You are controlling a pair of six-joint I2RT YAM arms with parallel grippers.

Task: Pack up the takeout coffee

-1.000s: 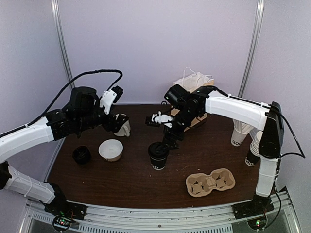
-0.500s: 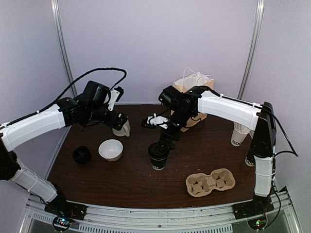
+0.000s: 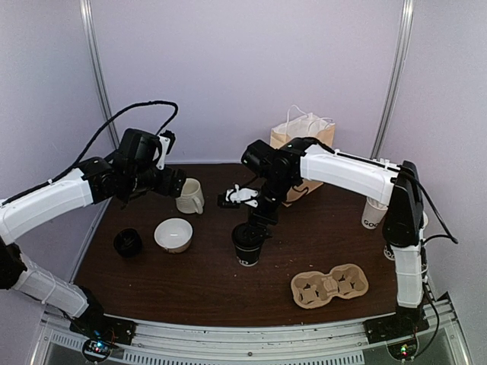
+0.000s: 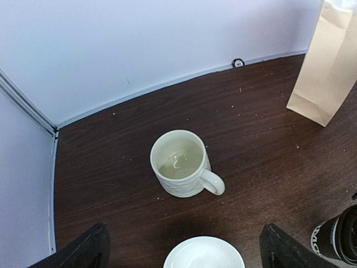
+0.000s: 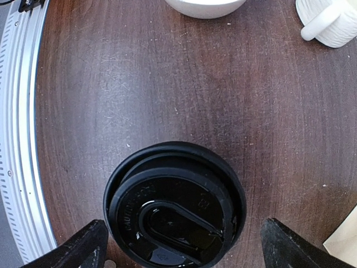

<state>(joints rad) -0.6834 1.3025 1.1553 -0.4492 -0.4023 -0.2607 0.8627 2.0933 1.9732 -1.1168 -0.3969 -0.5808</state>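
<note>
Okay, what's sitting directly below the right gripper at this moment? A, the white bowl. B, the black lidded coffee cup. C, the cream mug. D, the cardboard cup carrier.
B: the right wrist view looks straight down on the black lidded coffee cup, which fills the space between the two sides of the open right gripper.

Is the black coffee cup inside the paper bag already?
No, the black coffee cup stands on the table, out in front of the paper bag, which stands apart at the back.
</note>
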